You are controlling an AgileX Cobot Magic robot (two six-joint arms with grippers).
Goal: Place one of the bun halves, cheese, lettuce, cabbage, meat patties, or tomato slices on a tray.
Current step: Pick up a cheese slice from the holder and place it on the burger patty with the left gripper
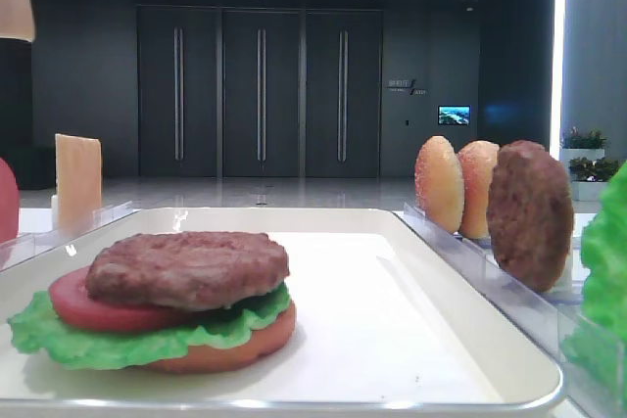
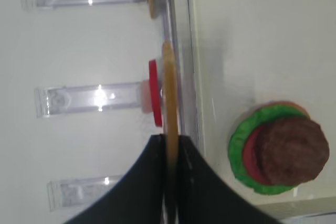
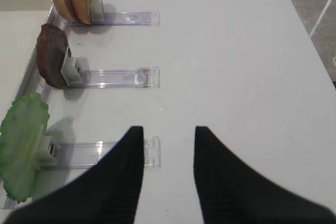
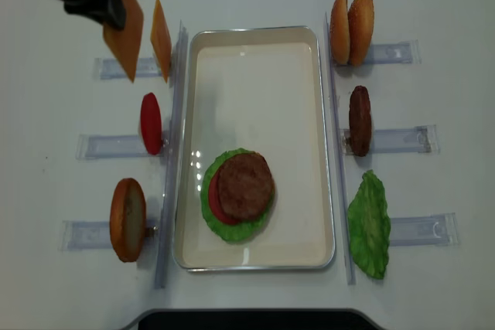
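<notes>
White tabletop fills the overhead view, with a large white tray (image 4: pixel 255 44) lying in the middle and clear plastic holder strips (image 4: pixel 394 140) set out on both sides of it. On the tray, toward its near end, sits a stack: a flat orange-brown bun bottom (image 1: pixel 257 341), a green lettuce leaf (image 4: pixel 215 222), a red tomato slice (image 1: pixel 88 304) and a dark-brown meat patty (image 4: pixel 246 185) on top. Left of the tray, the left gripper (image 4: pixel 114 11) is closed on 1 slice of cheese (image 4: pixel 124 35), held on edge and tilted above the table, just beside a second cheese slice (image 4: pixel 160 39) standing in its holder. In the left wrist view the held slice appears edge-on, clamped between the 2 dark fingers (image 2: pixel 149 182). Further along the left side stand a second tomato slice (image 4: pixel 151 123) and a bun half (image 4: pixel 128 219). On the right side stand 2 bun tops (image 4: pixel 352 28), a second patty (image 4: pixel 360 120) and a second lettuce leaf (image 4: pixel 370 224). The right gripper (image 3: pixel 168 145) hovers over bare table with its fingers spread apart, holding nothing.
</notes>
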